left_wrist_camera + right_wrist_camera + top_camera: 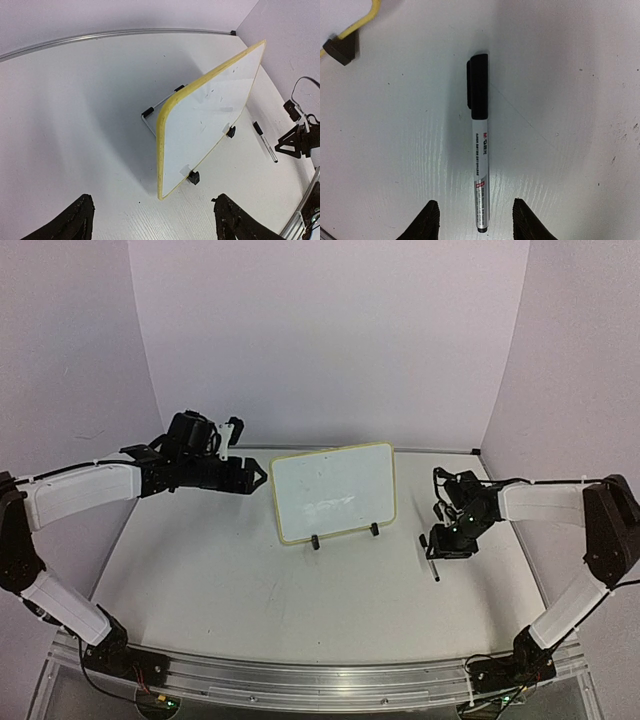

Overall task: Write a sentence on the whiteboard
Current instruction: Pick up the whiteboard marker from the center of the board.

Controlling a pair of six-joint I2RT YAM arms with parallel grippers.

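Note:
The whiteboard (335, 490) stands upright mid-table on two black clip feet (315, 542), its pale yellow rim showing. Its face (205, 120) carries only faint grey smudges; no written sentence shows. My left gripper (258, 478) is open and empty, level with the board's left edge, and its jaws (152, 225) stand wide, short of the near corner. A capped marker (480, 145) with a black cap and white barrel lies flat on the table (434, 570), right of the board. My right gripper (476, 222) is open, pointing down, with its fingers either side of the marker's tail end.
The wire stand (150, 117) props the board from behind. The board's right clip foot (342, 49) and rim corner lie just left of the marker. The back walls and a metal strip (125, 34) bound the table. The right arm's black wrist (300, 140) sits beside the marker.

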